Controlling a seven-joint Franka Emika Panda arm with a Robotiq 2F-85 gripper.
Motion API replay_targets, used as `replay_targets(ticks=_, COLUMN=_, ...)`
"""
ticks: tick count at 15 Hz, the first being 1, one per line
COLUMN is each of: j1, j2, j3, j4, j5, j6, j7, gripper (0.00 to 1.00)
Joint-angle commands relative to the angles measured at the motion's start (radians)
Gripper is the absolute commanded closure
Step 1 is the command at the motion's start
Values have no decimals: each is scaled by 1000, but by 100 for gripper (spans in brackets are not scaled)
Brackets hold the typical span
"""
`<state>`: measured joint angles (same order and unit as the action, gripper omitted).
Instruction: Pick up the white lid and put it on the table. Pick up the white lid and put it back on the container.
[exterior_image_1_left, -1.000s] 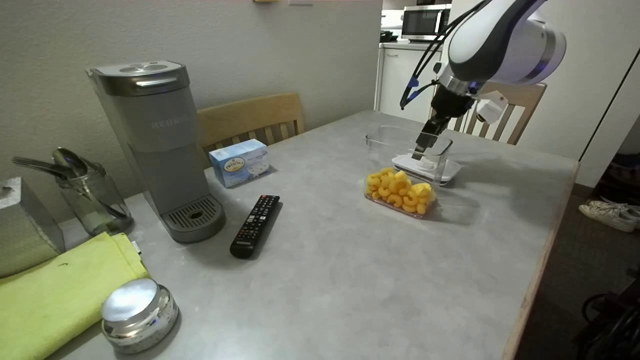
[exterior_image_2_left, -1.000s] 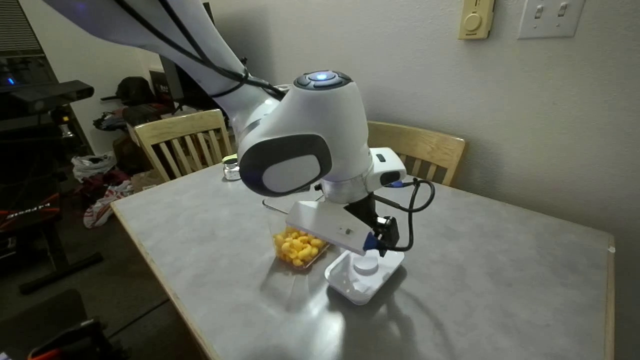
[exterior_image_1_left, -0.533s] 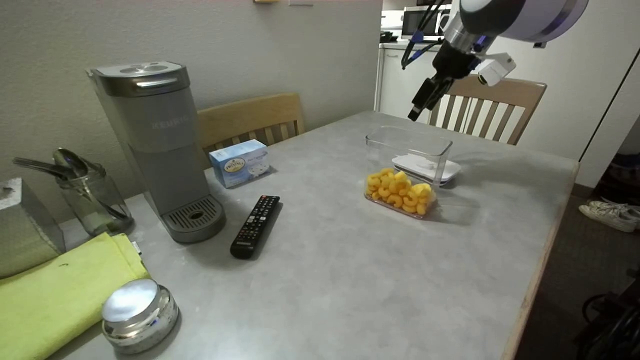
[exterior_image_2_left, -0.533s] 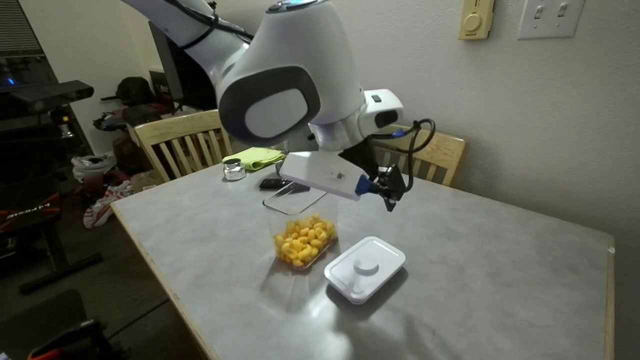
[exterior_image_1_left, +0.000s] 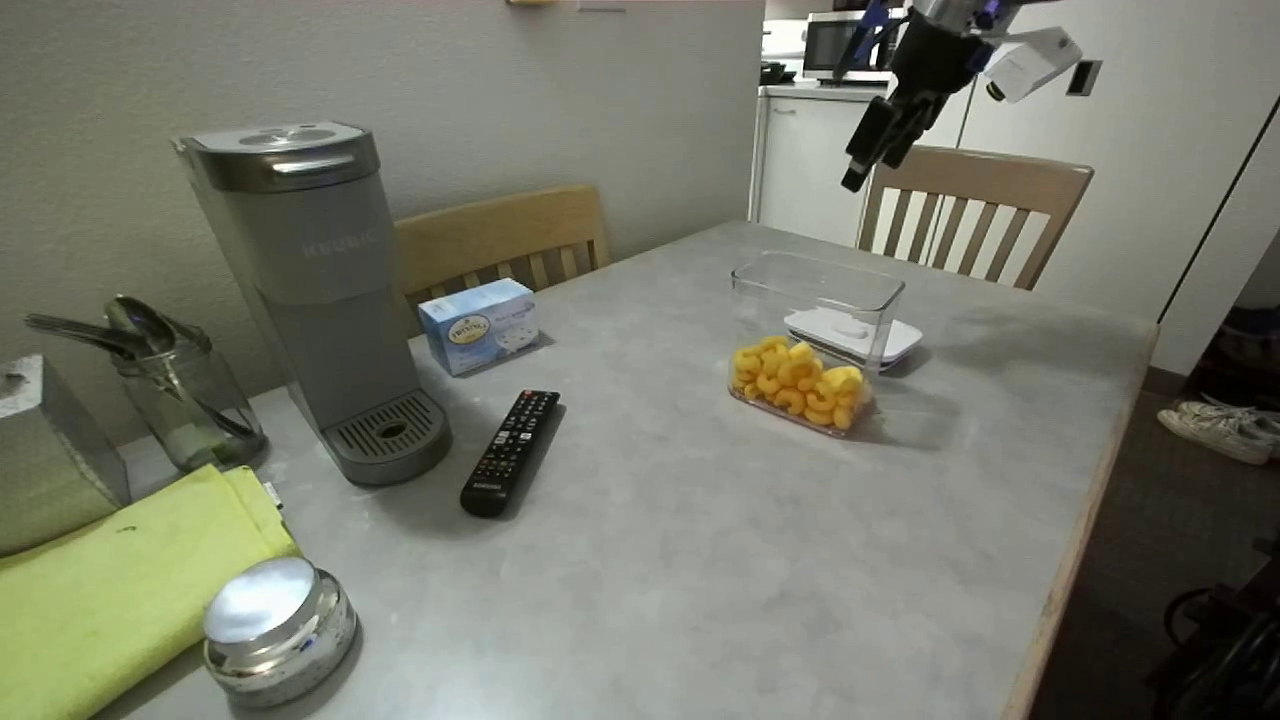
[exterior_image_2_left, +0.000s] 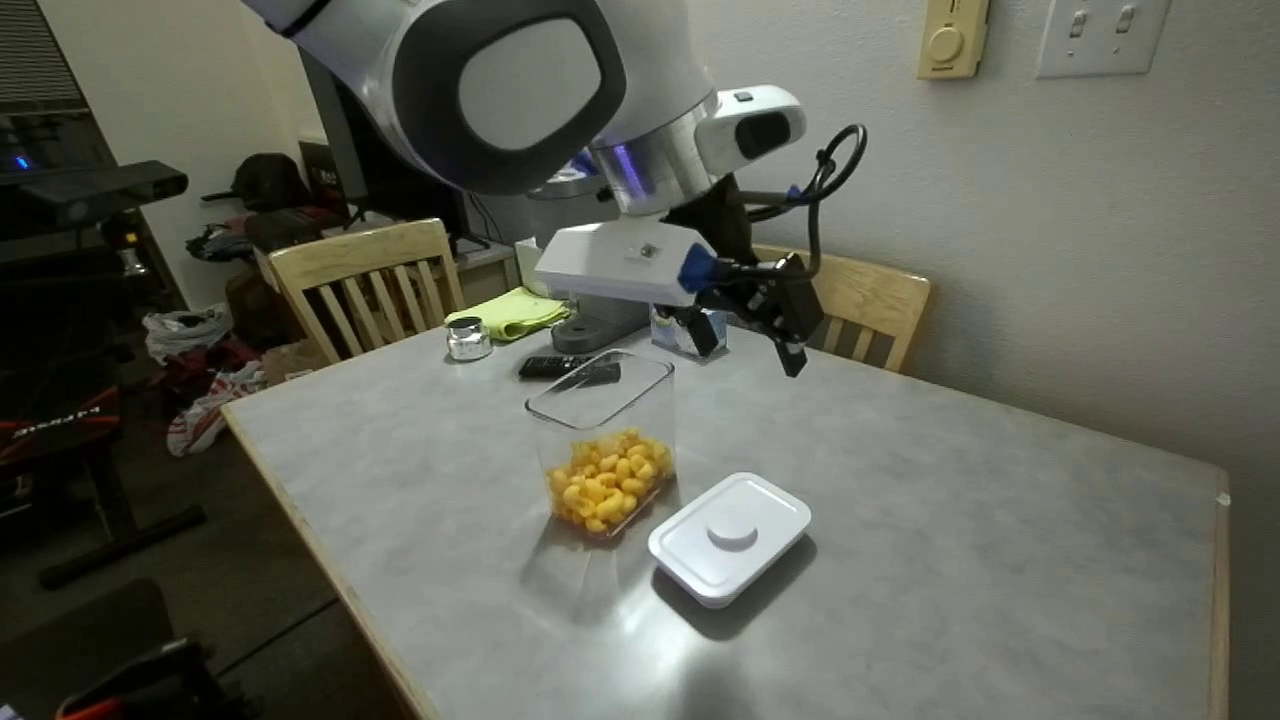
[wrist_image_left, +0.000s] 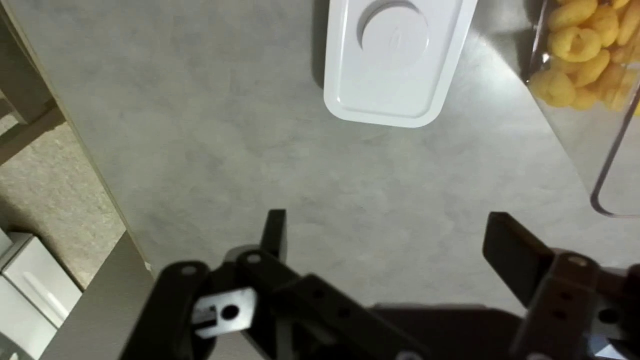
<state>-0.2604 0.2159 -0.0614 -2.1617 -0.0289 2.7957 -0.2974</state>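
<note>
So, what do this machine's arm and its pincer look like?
The smooth white arm has a dark-rimmed, rounded pale panel and a silvery band. Its black two-fingered gripper is angular, with a looping black cable and blue wrapping.

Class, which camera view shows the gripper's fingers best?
The wrist view: the gripper is close up, its fingers large and plainly apart. Both exterior views show them too, but smaller, above the table.

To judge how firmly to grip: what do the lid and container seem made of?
Lid: likely rigid plastic, smooth opaque white, evenly coloured and moulded-looking.
Container: probably clear plastic, possibly glass, glossy: it glints, snacks show through.
</note>
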Motion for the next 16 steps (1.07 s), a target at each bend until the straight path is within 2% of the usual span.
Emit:
replay_targets(ticks=1, j1=50, j2=-39, j3=-49, j4=-13, j5=-57, j6=-75, j7=76, gripper=0)
replay_targets(ticks=3, j1=67, j2=-64, j3=-53, j4=-19, j5=-67, j6=-113, j7=95, gripper=0)
replay_targets(ticks=4, j1=55, j2=-25, j3=-46, j4=0, j5=-37, j6=-66, j7=65, gripper=0)
replay_targets(ticks=9, j1=69, j2=-43, j3=-47, j4=-1, j5=-46, j6=-98, j7=72, gripper=0)
replay_targets(ticks=16, j1=48, j2=63, j3=-46, j4=29, j5=-15, j6=-125, j7=43, gripper=0)
